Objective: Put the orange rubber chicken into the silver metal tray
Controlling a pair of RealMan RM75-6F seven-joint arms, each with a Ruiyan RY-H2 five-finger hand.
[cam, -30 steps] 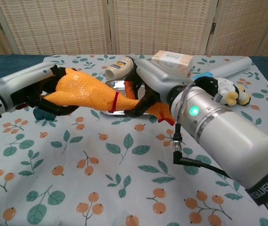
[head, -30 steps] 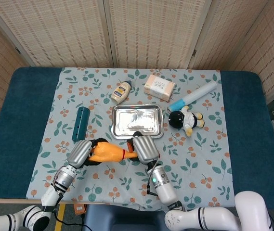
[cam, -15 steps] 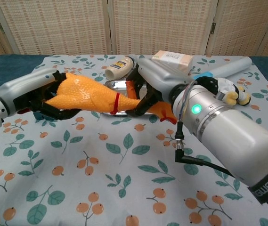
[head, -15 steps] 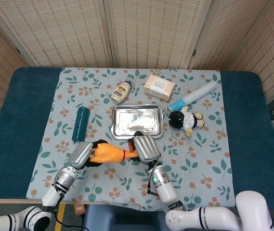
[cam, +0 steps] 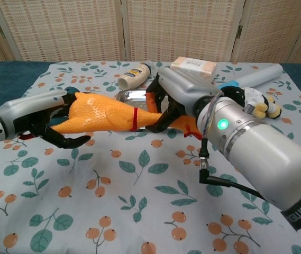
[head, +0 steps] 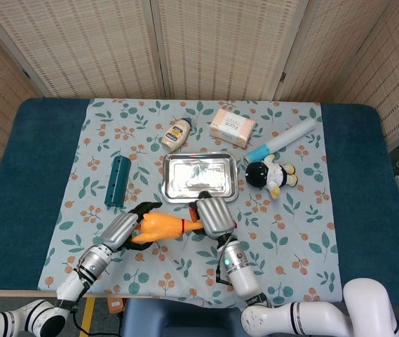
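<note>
orange rubber chicken point(head: 160, 226) hangs just short of the silver metal tray point(head: 199, 176), right robot hand point(head: 211, 217) gripping its neck end for the carry, left robot hand point(head: 120, 229) opening around the body's tail end, letting go of it.

A blue table point(head: 367, 210) carries a leaf-patterned cloth point(head: 290, 232) under the scattered objects.
</note>
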